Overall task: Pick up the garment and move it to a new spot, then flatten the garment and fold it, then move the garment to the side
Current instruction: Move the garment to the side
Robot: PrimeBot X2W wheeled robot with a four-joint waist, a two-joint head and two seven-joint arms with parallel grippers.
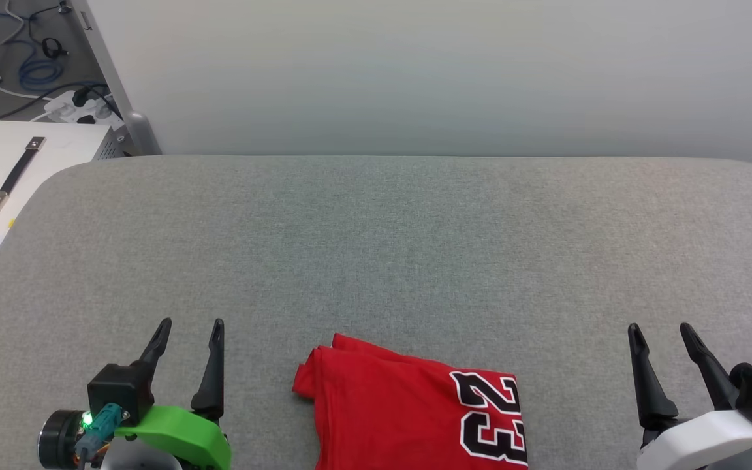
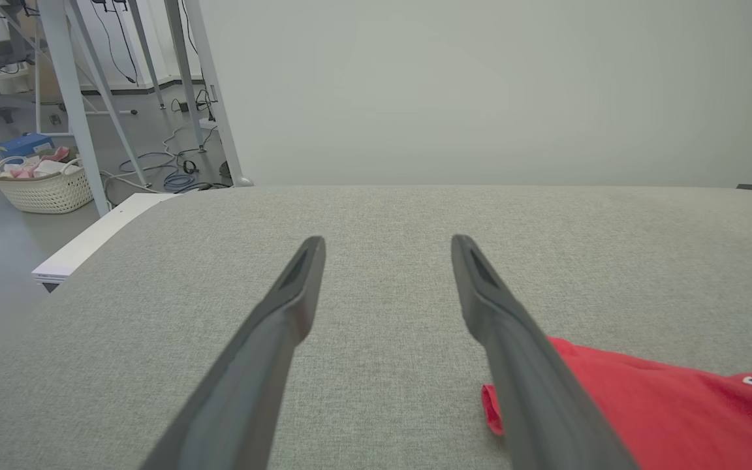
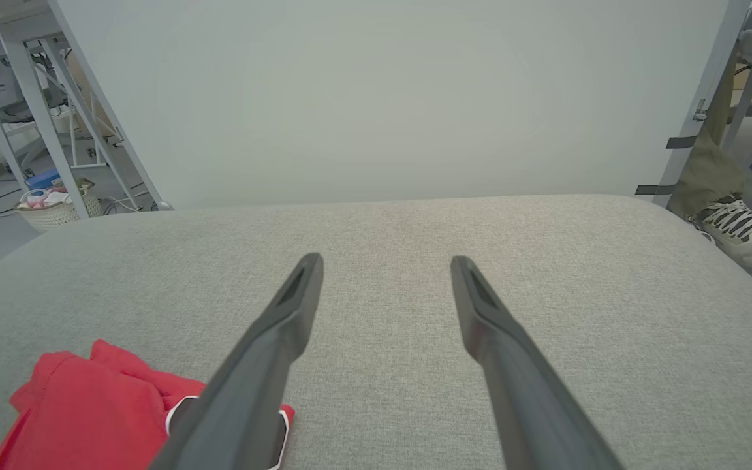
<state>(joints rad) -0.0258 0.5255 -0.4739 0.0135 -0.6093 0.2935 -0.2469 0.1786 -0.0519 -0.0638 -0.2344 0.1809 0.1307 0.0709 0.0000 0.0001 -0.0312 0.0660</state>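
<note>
Only one garment (image 1: 382,405) lies between left gripper (image 1: 192,322) and right gripper (image 1: 659,326).

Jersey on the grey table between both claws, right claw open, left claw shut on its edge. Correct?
No: the left claw is open too, gripping nothing, per the left wrist view. The jersey does lie on the grey table between both claws, right claw open.

Bright, soft, even light. The bench (image 1: 376,248) carries faint, diffuse shadows, and its weave is sharp in the head view. In both wrist views the wide lens bows the bench's far edge and tilts the frame legs (image 2: 74,111) at upper left. The fingers (image 2: 252,378) blur towards the bottom edge.
</note>
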